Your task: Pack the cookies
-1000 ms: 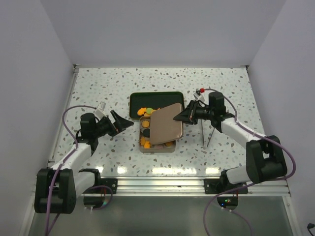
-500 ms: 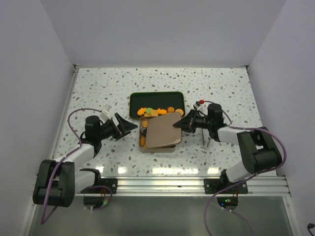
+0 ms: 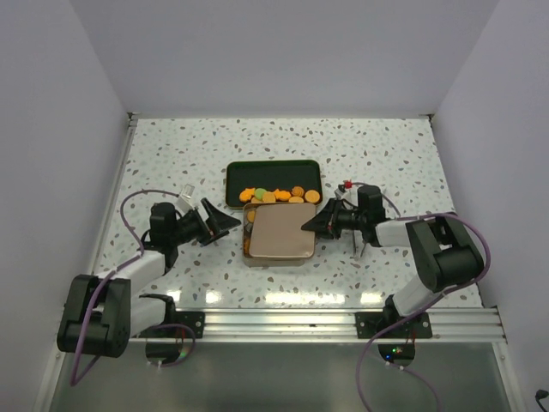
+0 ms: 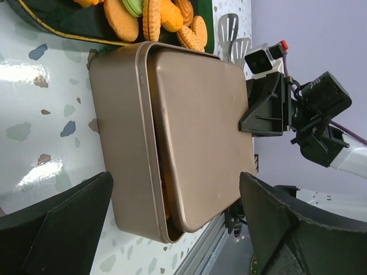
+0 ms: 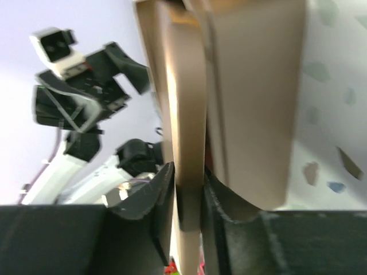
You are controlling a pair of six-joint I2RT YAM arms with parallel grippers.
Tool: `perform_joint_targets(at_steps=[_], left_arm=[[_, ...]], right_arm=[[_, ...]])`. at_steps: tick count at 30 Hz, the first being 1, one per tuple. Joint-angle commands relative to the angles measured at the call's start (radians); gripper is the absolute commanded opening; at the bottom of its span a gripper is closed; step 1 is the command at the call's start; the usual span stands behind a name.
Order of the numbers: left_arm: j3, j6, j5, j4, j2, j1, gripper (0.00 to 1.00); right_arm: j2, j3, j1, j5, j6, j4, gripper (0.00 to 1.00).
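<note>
A tan tin (image 3: 247,254) sits mid-table, its tan lid (image 3: 279,230) lying almost flat on it with a gap showing at the left and near edges (image 4: 163,189). My right gripper (image 3: 310,225) is shut on the lid's right edge (image 5: 188,172). Orange cookies and one green cookie (image 3: 276,195) lie in the dark green tray (image 3: 240,173) behind the tin; they show in the left wrist view (image 4: 152,20). My left gripper (image 3: 230,221) is open, empty, just left of the tin, its fingers (image 4: 269,223) wide apart.
A pair of metal tongs with spatula-shaped ends lies right of the tin, behind my right gripper. The metal rail (image 3: 283,322) runs along the near edge.
My right gripper has lowered the lid from a steep tilt down onto the tin. My left gripper has stayed beside the tin's left side.
</note>
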Motion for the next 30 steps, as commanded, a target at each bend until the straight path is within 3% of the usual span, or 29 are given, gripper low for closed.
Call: perform_joint_targets(at_steps=[1, 15, 20, 30], left_arm=[[-0.004, 0.011, 0.017, 0.045, 0.014, -0.006, 0.97], [-0.009, 0.028, -0.009, 0.050, 0.044, -0.041, 0.96], [-0.003, 0.039, -0.018, 0.042, 0.054, -0.047, 0.96], [-0.003, 0.026, -0.037, 0.062, 0.079, -0.067, 0.95]], right_arm=[[-0.039, 0.034, 0.000, 0.045, -0.181, -0.177, 0.27], [-0.002, 0.126, 0.002, 0.099, -0.266, -0.375, 0.48], [0.049, 0.163, 0.000, 0.137, -0.350, -0.497, 0.49], [0.055, 0.188, 0.000, 0.148, -0.369, -0.547, 0.48]])
